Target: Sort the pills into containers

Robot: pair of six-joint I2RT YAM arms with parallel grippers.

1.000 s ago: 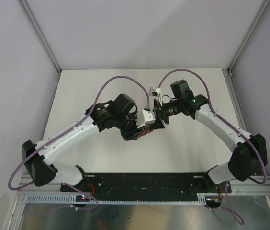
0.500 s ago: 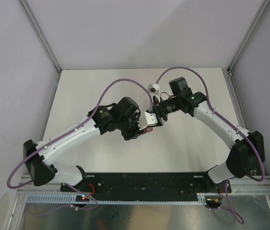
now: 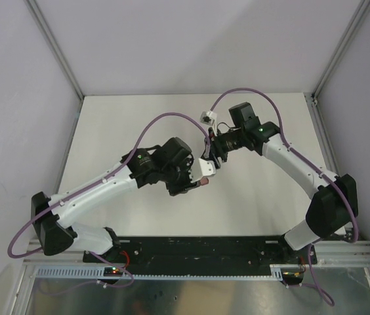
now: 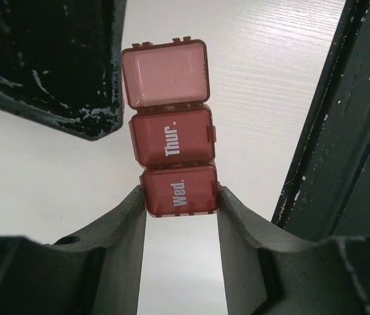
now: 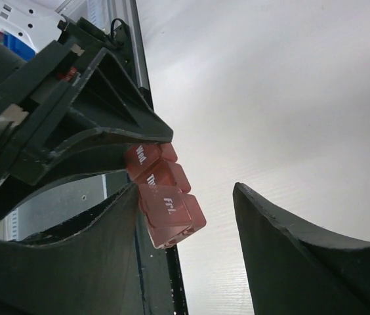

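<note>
Right tool [image 5: 186, 190] jaws apart. Red pill box [image 5: 165, 200] sits beside one finger, its far end held by left tool [image 5: 73, 111].

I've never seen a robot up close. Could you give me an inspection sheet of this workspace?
Surface: white table.
Job's things: dark red pill box, compartments marked Wed., Thur., Fri.; no pills seen.
Clutter: nothing seen.
Grippers: left gripper shut on the box's Wed. end; right gripper open, with the Fri. end between its fingers.
Cables: purple cables arch over both arms.
Surroundings: pale walls with metal corner posts.
</note>
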